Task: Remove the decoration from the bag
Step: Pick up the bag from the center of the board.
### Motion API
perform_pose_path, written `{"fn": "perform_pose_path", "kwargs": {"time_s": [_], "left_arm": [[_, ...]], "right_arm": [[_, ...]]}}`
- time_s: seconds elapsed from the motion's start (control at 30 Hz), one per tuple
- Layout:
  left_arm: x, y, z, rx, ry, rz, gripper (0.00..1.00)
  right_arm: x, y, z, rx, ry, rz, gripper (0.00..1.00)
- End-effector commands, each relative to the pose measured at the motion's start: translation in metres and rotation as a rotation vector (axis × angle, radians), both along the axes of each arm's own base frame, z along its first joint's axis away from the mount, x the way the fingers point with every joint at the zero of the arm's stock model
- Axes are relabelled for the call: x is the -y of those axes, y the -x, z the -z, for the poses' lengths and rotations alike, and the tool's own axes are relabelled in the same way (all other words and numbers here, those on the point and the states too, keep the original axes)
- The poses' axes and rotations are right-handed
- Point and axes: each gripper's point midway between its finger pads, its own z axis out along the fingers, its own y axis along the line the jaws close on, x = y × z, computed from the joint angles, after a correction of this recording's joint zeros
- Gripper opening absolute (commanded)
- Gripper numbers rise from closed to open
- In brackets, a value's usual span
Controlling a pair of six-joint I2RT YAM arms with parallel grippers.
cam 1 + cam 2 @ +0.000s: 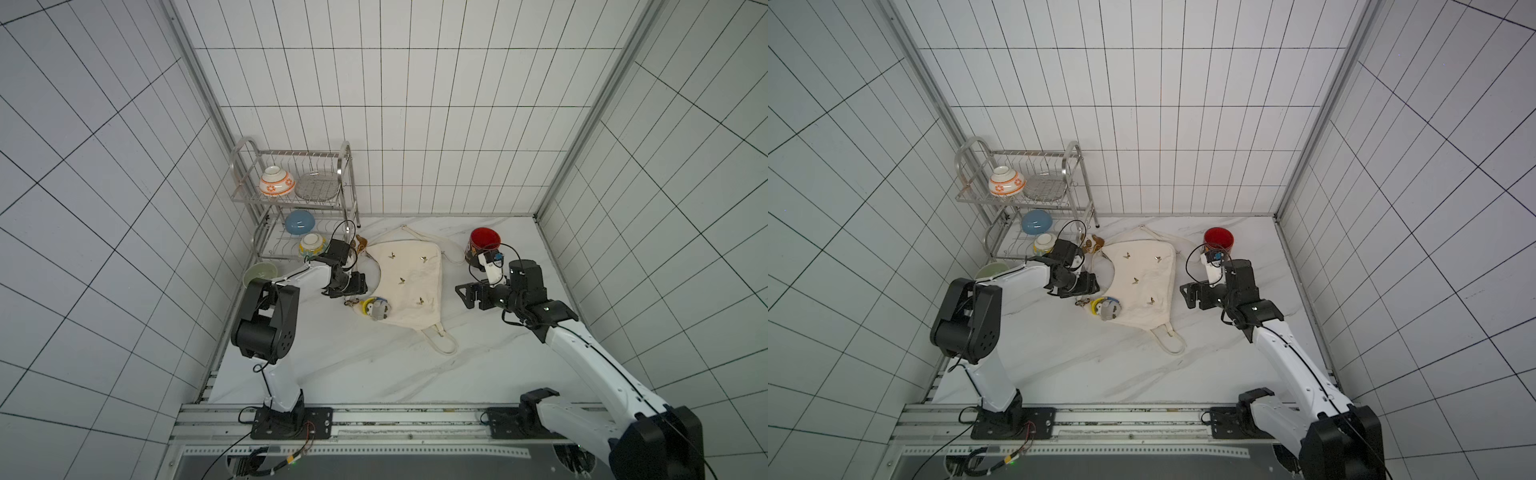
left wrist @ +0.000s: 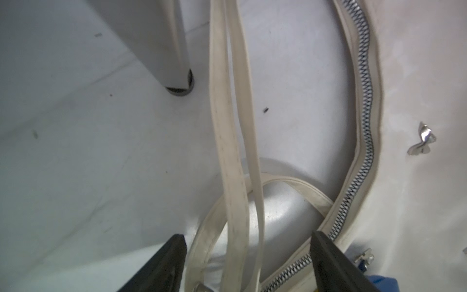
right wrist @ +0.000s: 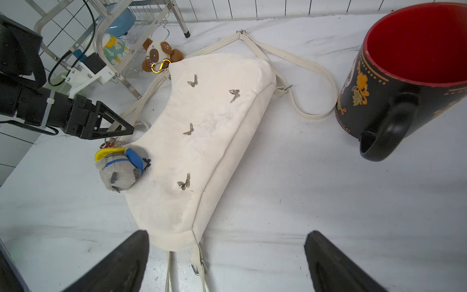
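Note:
The cream bag [image 1: 409, 278] [image 1: 1142, 282] [image 3: 207, 141] lies flat on the marble top, its silver butterfly studs facing up. A grey plush decoration [image 1: 374, 308] [image 1: 1106, 309] [image 3: 118, 169] with a yellow and blue cap rests on the bag's near left corner. A brown plush decoration [image 1: 360, 243] [image 3: 159, 54] with a gold clip sits at the far left corner. My left gripper [image 1: 360, 286] [image 1: 1094, 286] [image 2: 247, 235] is low beside the grey plush, jaws apart astride the bag's straps [image 2: 227, 151]. My right gripper [image 1: 463, 296] [image 1: 1187, 293] [image 3: 227, 235] stands open and holds nothing, just right of the bag.
A black mug with a red inside [image 1: 484, 245] [image 3: 404, 75] stands at the back right. A metal dish rack [image 1: 291, 199] with several bowls fills the back left corner. A pale green bowl [image 1: 259, 274] sits beside the left arm. One rack foot [image 2: 180, 88] stands near the straps.

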Motion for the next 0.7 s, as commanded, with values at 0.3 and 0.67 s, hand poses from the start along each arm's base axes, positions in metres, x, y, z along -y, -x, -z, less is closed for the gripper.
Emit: {"fn": "perform_pose_path", "kwargs": {"time_s": [0.3, 0.67], "left_arm": [[-0.003, 0.004, 0.013, -0.003, -0.099, -0.004, 0.21], [0.001, -0.001, -0.050, 0.131, -0.040, -0.018, 0.00]], "right_arm": [[-0.002, -0.003, -0.003, 0.027, -0.005, 0.004, 0.99], [-0.006, -0.003, -0.015, 0.060, -0.039, -0.009, 0.99]]}}
